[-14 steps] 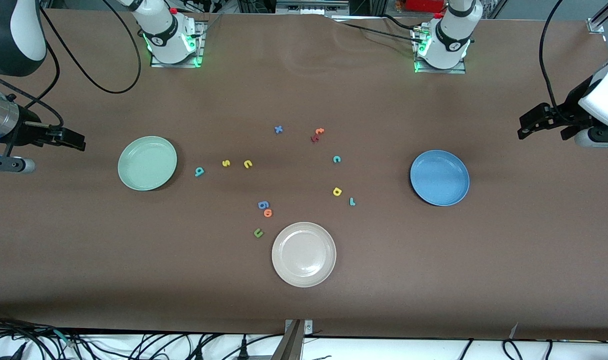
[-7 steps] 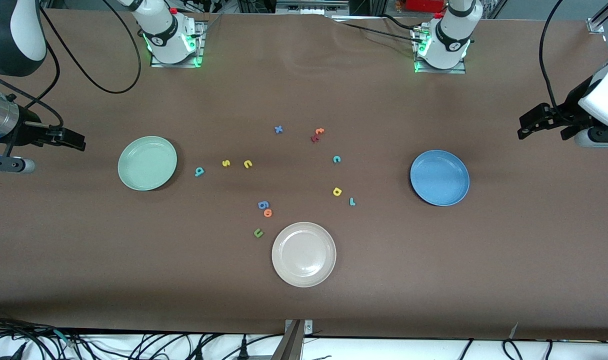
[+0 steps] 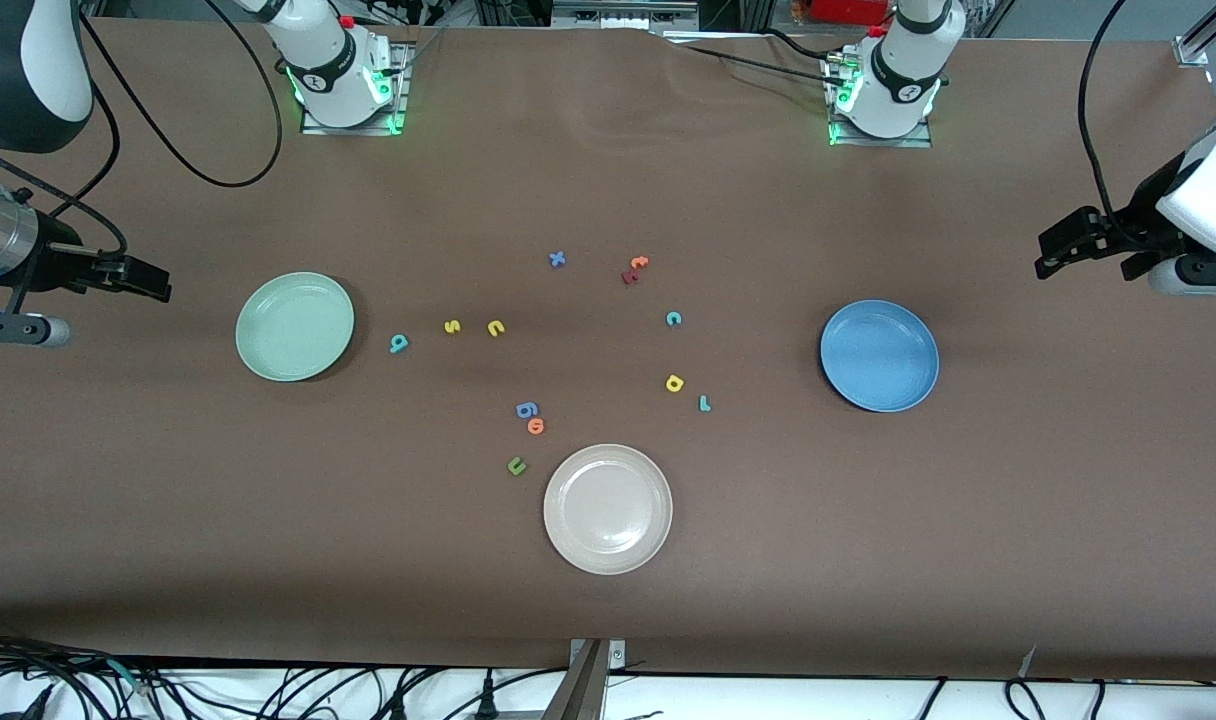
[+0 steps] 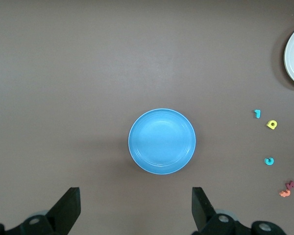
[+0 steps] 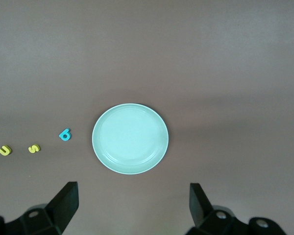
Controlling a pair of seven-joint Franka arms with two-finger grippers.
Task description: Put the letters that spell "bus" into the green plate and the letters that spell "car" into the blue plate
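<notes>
Nothing has gone into a plate yet: the right gripper [image 3: 153,283] hangs with its fingers spread and empty over the right arm's end of the table, by the bare green plate [image 3: 295,326], and the teal b [image 3: 399,344], yellow s [image 3: 452,326] and yellow u [image 3: 496,328] lie in a row beside that plate. Toward the middle the teal c [image 3: 673,319], yellow a [image 3: 675,383] and teal r [image 3: 705,403] lie loose, well apart from the empty blue plate [image 3: 879,356]. The left gripper [image 3: 1053,253] waits open over its own end, so all six letters are left to move.
</notes>
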